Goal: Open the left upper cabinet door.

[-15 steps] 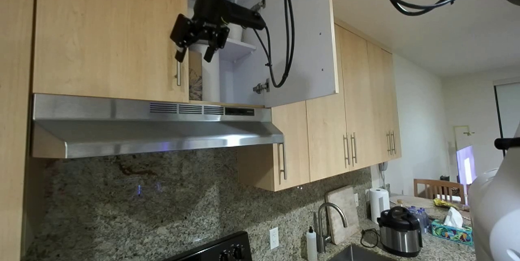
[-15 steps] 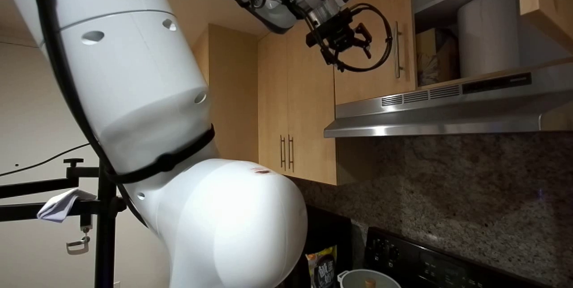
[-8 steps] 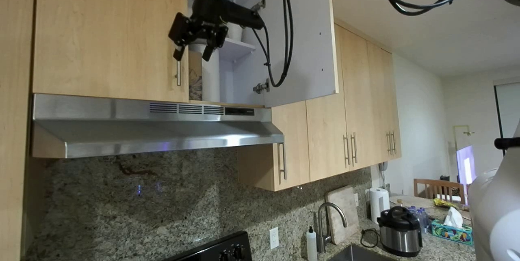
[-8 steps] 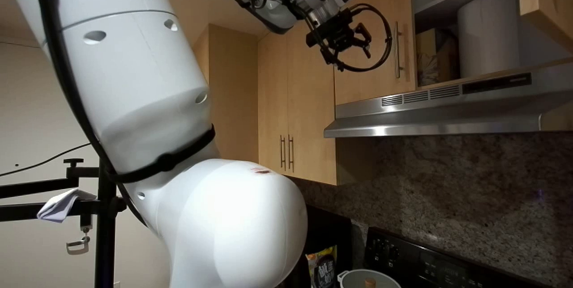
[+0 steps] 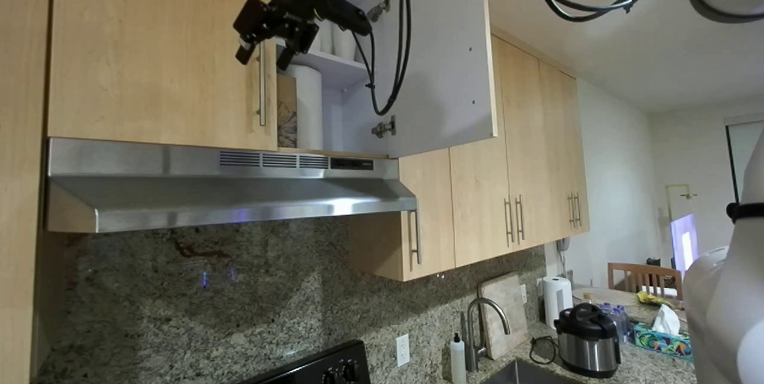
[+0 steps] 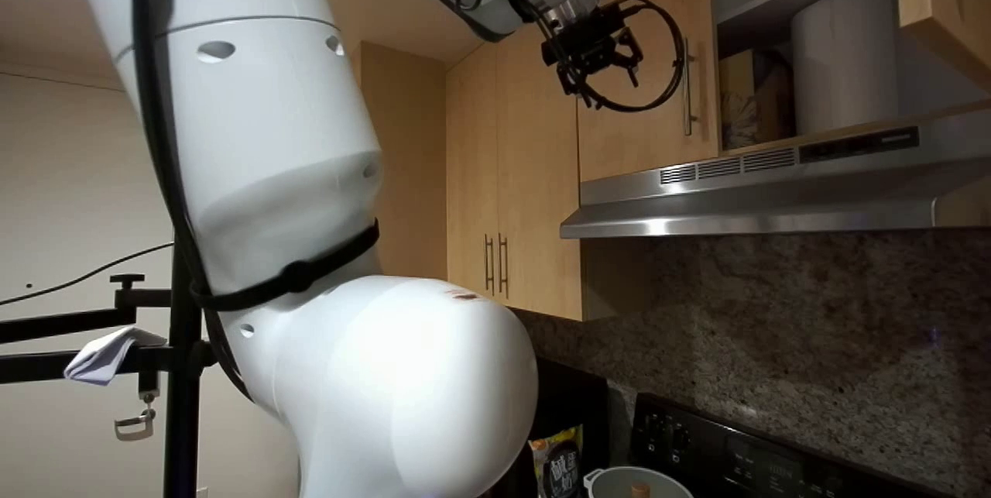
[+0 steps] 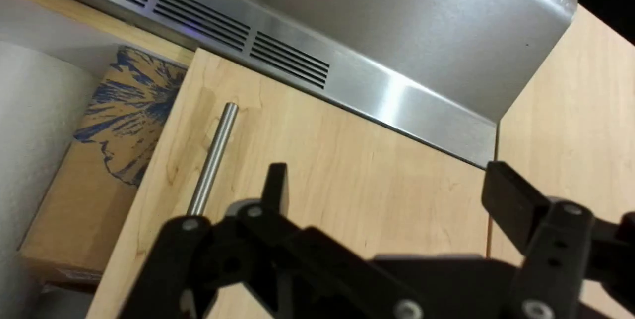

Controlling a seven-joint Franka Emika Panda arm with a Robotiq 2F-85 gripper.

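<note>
The left upper cabinet door, a wide flat maple panel, looks closed in both exterior views (image 5: 161, 49) (image 6: 646, 130). Its vertical metal bar handle (image 5: 262, 94) is near its right edge; it also shows in the other views (image 6: 687, 87) (image 7: 213, 160). My gripper (image 5: 264, 57) is open and empty in front of the door. In an exterior view the handle's upper part shows between the fingers. In the wrist view my gripper (image 7: 384, 182) is spread over bare door, and the handle lies outside the jaws, beside the left finger (image 7: 275, 187). No contact shows.
The right door (image 5: 444, 61) stands wide open, its grey inner face showing. Inside are a printed cardboard box (image 7: 129, 135) and a white roll (image 5: 307, 106). A steel range hood (image 5: 227, 193) juts out below. A cable loop (image 6: 673, 41) hangs by the gripper.
My gripper rises and shifts left in an exterior view, uncovering more of the handle. The arm's upper links shift as well. The doors have not moved.
</note>
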